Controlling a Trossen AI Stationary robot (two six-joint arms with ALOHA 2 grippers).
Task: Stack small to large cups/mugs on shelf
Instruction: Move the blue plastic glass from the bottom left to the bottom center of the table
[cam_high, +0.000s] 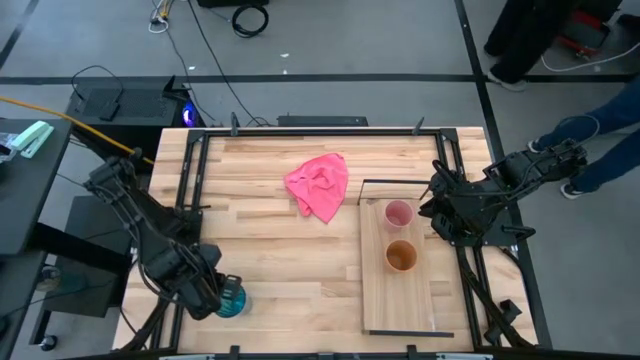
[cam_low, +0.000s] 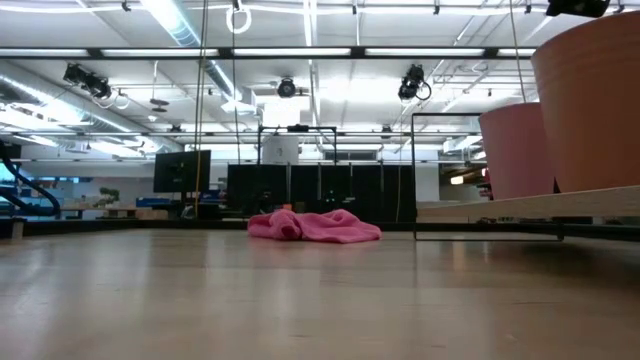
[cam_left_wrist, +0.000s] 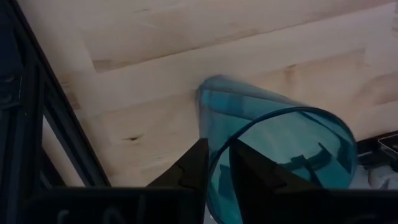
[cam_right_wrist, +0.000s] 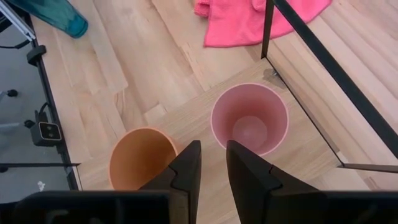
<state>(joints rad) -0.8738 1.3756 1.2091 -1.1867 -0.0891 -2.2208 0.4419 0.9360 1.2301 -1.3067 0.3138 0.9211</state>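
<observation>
Teal and glossy, the widest of the cups (cam_high: 231, 298) sits at the near-left corner of the slatted tabletop (cam_high: 270, 250), well apart from the shelf (cam_high: 400, 295), and the left gripper (cam_left_wrist: 216, 163) has its two fingers still open around the cup's rim, one inside the wall and one outside, as the left wrist view shows. In that view the cup appears tilted, its mouth turned toward the camera. The step in hand looks like carrying this largest cup across to the board, and doing it well probably means making the rim pinch firm so the smooth wall does not swing or slip, lifting clear of the pink cloth (cam_high: 319, 185) that lies between, and setting the cup upright on the shelf before anything is nested. Since the order runs small to large, the teal one likely serves as the base, so an open patch of board toward its near end would suit it. The right gripper (cam_right_wrist: 207, 163) hovers at the shelf's right edge, just right of the pale pink cup (cam_high: 399, 213), jaws only slightly apart and holding nothing. Counted: three cups, two of them already upright on the shelf, one shelf, one cloth, two arms.
</observation>
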